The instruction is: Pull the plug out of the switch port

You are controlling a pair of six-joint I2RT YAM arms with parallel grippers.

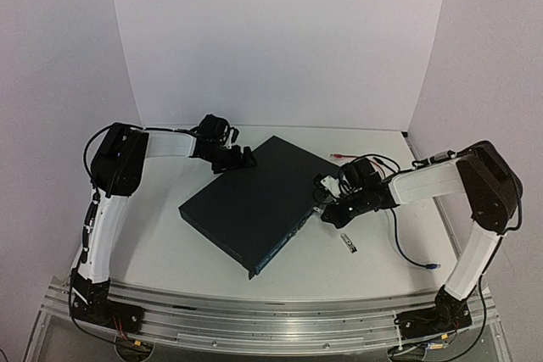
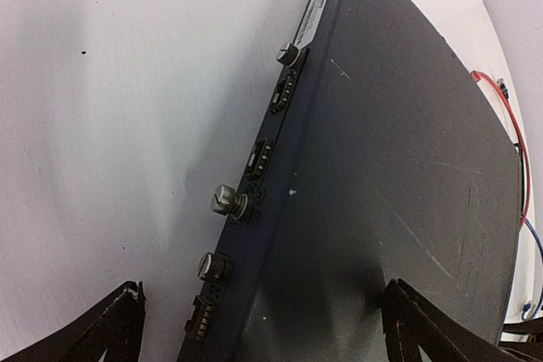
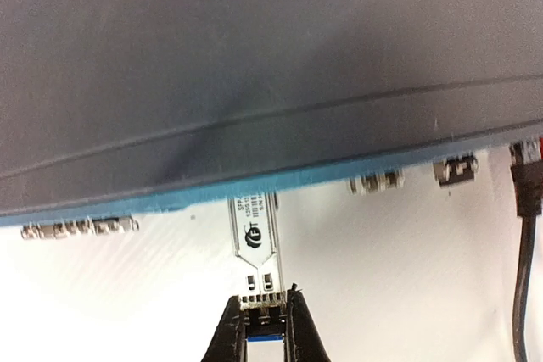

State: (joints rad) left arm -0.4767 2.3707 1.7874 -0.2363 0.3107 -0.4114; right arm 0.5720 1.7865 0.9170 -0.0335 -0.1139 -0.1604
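The switch lies mid-frame on the bench, its socket edge facing the lower right. The right pincer is clamped on the outer tip of the plug, which juts from a port. With so little held, a pull off the port's axis could slip or jam. The left pincer stands apart at the switch's far edge, contact unclear. Unbraced, the box may slide.

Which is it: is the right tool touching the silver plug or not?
Touching. The right wrist view shows the right tool shut on the SFP plug, both fingers pressed against its outer end, no gap.
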